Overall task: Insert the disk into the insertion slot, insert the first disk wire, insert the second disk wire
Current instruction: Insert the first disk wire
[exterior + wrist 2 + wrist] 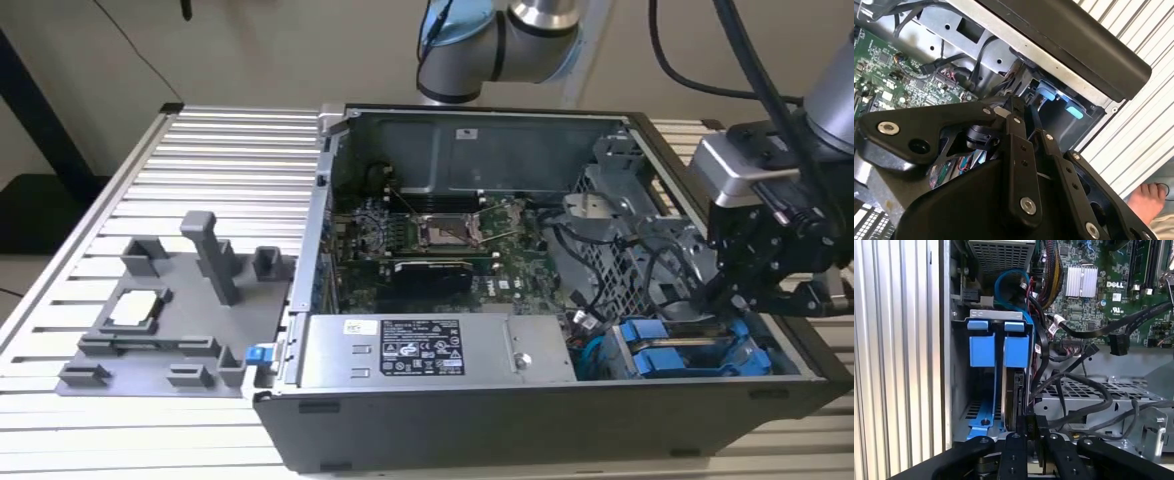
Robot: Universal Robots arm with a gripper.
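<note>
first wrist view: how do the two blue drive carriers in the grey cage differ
The wall-side carrier shows a dark open space and a blue rail behind its blue end; the board-side carrier shows a dark drive body. The gripper sits in line with the board-side carrier, not the wall-side carrier. Both have matching blue tabbed ends, side by side in the grey cage.

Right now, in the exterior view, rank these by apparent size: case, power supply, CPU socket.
1. Case, clearly the largest.
2. Power supply.
3. CPU socket, far the smallest.
</note>
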